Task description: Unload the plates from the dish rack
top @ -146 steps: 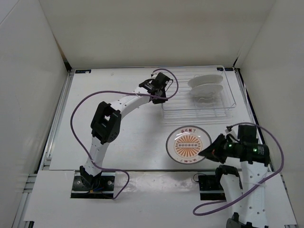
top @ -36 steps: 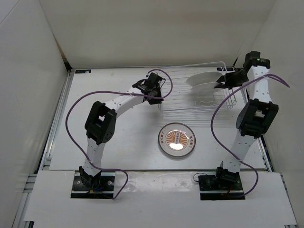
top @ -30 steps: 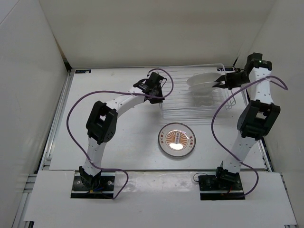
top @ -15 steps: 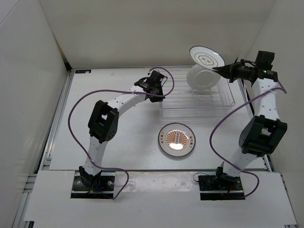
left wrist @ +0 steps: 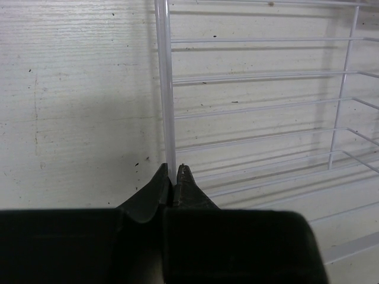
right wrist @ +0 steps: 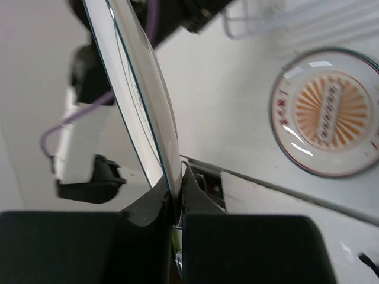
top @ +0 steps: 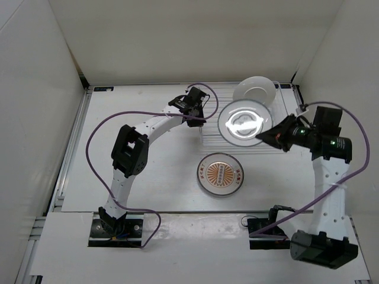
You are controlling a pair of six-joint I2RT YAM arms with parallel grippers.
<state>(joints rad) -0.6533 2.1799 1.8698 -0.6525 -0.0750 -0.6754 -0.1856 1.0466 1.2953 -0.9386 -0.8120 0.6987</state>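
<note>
We see the right end effector point(top: 264, 137) clamped on the edge of a round shallow grey-rimmed plate point(top: 243, 123). Its two dark fingers pinch the rim with no gap to spare (in the right wrist view the plate shows edge-on, rising from between the fingertips). The plate is held in the air over the near half of the white thin-wire dish rack point(left wrist: 168, 89), with its face turned up toward the overhead camera.

A plain white round plate point(top: 254, 90) sits at the far end of the rack, tilted in its slot. We cannot tell which prongs hold it.

A round plate with an orange sunburst centre and patterned rim point(top: 220, 173) lies flat on the white table point(top: 160, 177). It is on the near side of the rack and apart from it.

The left end effector point(left wrist: 173, 173) is closed tight, its fingertips nipping the thick wire that forms the rack's left rim. From above, the left arm reaches across the table to that same edge, with a purple cable point(top: 112, 121) looping beside it.
</note>
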